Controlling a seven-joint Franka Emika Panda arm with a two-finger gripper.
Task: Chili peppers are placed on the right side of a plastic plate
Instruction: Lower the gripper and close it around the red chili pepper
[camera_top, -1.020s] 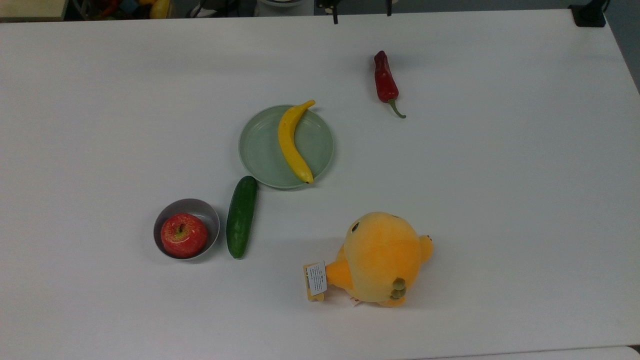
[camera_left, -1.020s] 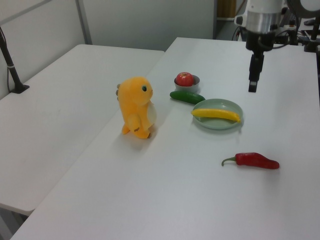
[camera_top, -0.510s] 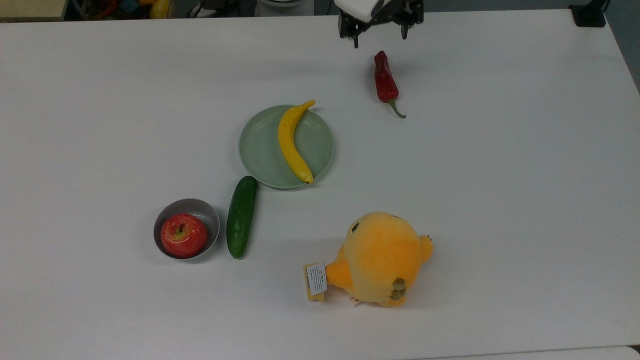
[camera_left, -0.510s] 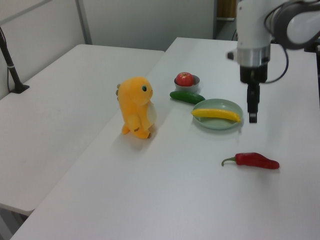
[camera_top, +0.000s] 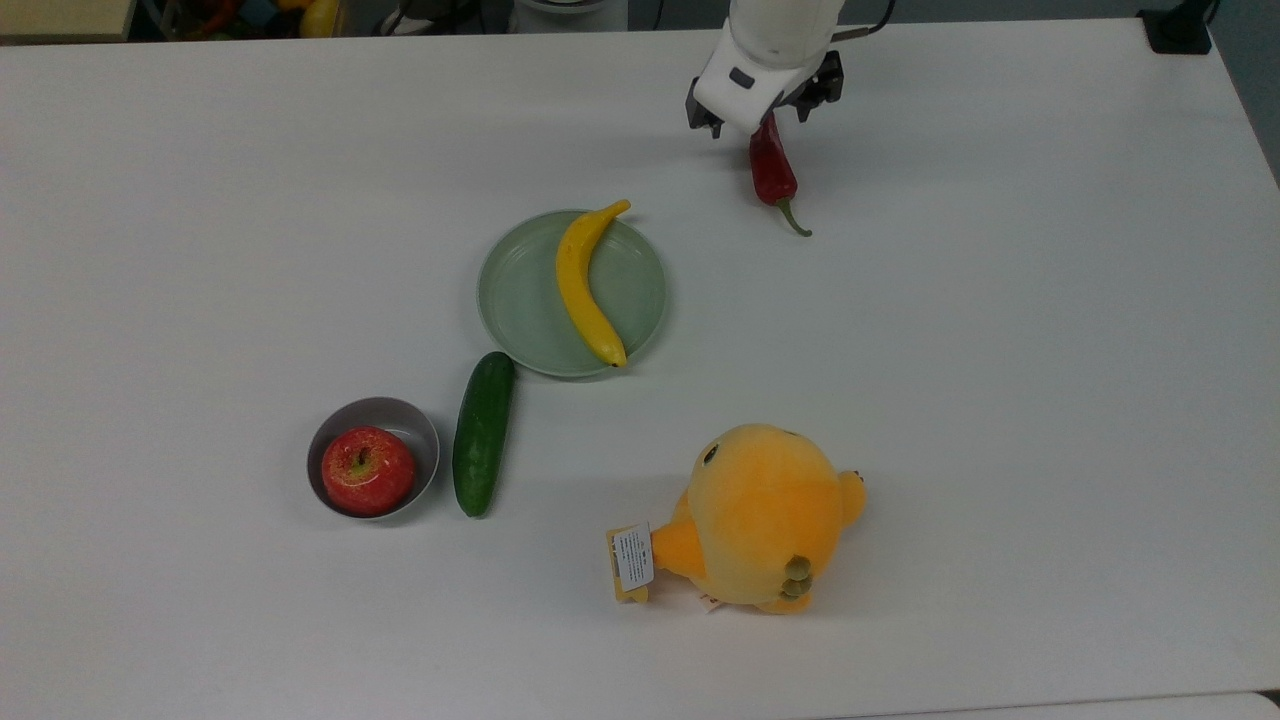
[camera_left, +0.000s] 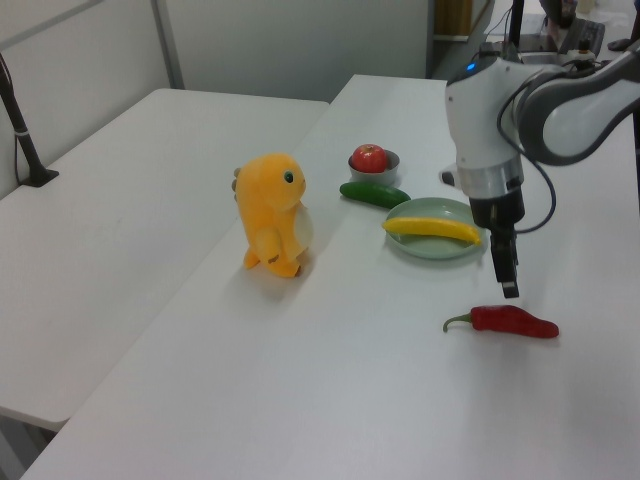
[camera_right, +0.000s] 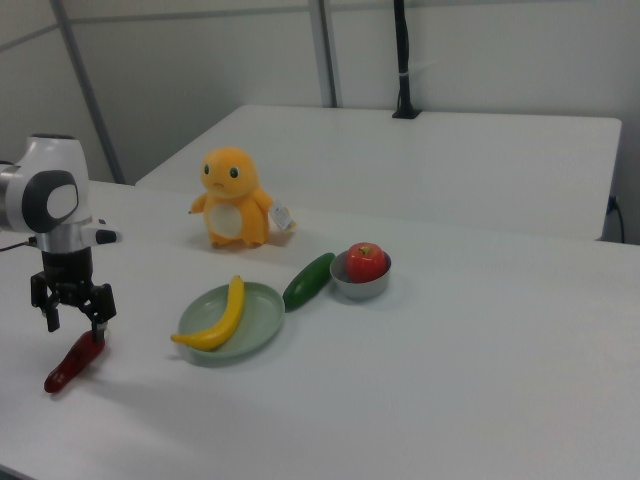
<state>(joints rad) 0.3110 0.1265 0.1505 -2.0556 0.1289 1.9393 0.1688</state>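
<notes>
- While the chili pepper lies flat on the white table, the gripper hangs just above its thick end with the two fingers spread apart and nothing between them.
- I judge the fingers are held wide so they can go down on both sides of the body of the pepper; in the right view they still hang above it.
- In the top view the pepper is well apart from the plastic plate, up and to the top view's right, with the green stem pointing away from the arm.
- On the plate lies a banana slantwise, so little room is left inside; this does not matter much, I think, because the pepper must go beside the plate.
- Near the plate are a cucumber, a grey bowl with an apple, and an orange plush toy; these are not near the pepper.
- Nothing is grasped yet, so the task is only at its beginning.
</notes>
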